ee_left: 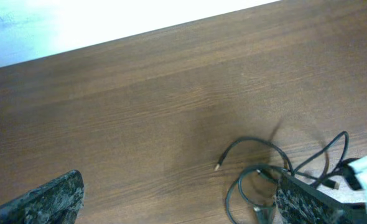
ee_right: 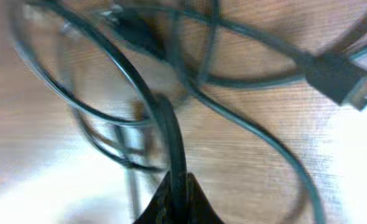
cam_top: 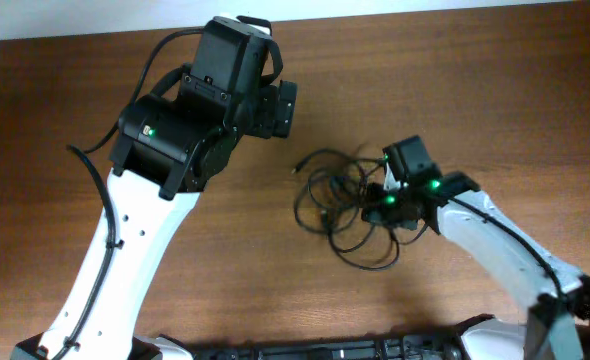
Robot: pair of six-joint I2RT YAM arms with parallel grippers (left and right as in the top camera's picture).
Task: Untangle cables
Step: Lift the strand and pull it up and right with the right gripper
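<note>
Table [cam_top: 455,80] – brown wood grain, smooth (faint sheen); cables [cam_top: 340,195] – black, slightly glossy sheathing.

The thin black flexible cables [cam_top: 340,205] lie looped together in a loose tangle on my brown wooden table [cam_top: 425,80], one small plug end [cam_top: 295,170] trailing out beside the bundle.

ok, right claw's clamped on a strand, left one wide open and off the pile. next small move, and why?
Probably a short lift of the right claw up and toward its own side. Its fingers are shut on one strand of the cables, which still lie looped together on the table. The left claw hangs open beside them, holding nothing, so tensioning that strand should show where it crosses the others.
</note>
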